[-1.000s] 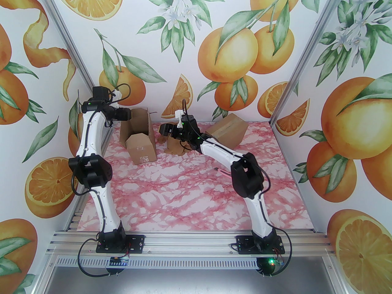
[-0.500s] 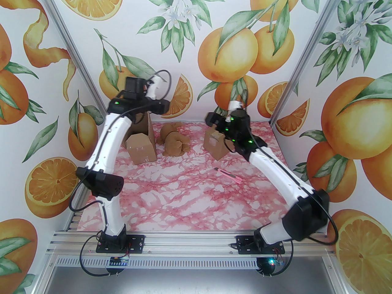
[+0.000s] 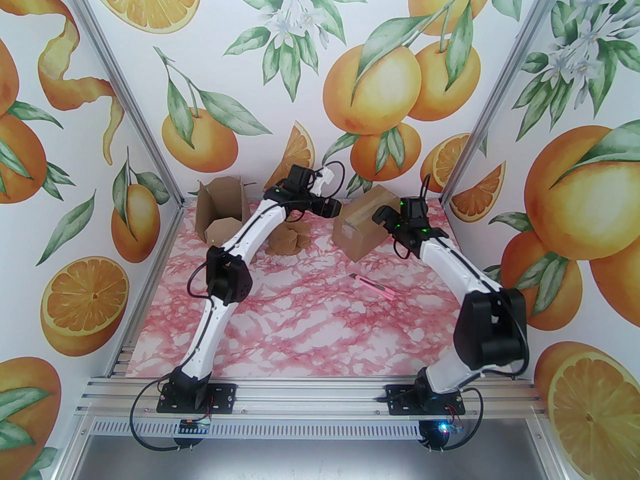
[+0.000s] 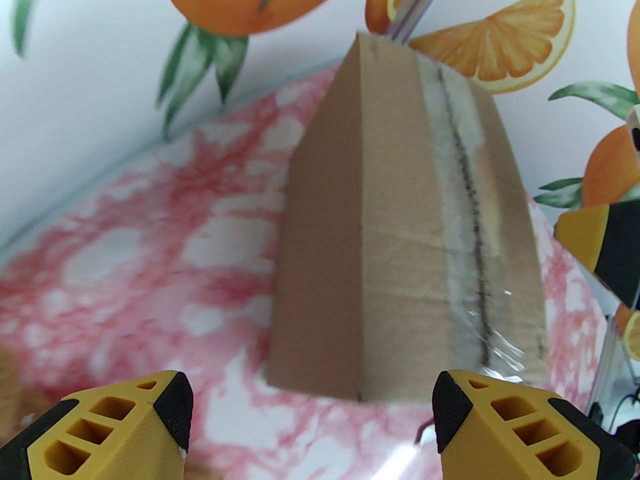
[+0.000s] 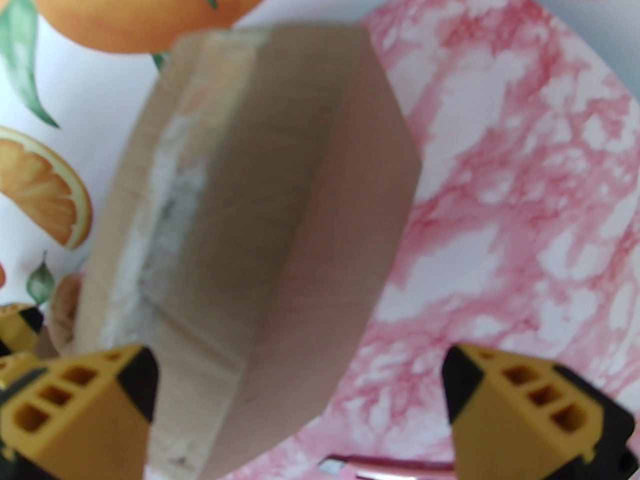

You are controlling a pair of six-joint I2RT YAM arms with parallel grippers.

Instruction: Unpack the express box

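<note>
Orange-printed walls point(image 3: 280, 118) close in the pink marbled tabletop point(image 3: 320, 328), which looks smooth and likely slick. The taped cardboard express box point(image 3: 362, 228) sits at the back right, resting flat and turned at an angle. It is probably light and stiff with glossy tape, so it is best gripped across opposite bare cardboard faces. The left gripper point(image 4: 311, 408) and right gripper point(image 5: 300, 383) flank it, fingers spread, holding nothing. A pink utility knife point(image 3: 375, 288) lies nearby.

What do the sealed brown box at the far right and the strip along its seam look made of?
The sealed brown box looks like cardboard: matte tan faces with crisp folded edges. The strip along its seam is probably clear plastic packing tape: glossy, whitish, with wrinkles and glints near its lower end.
</note>
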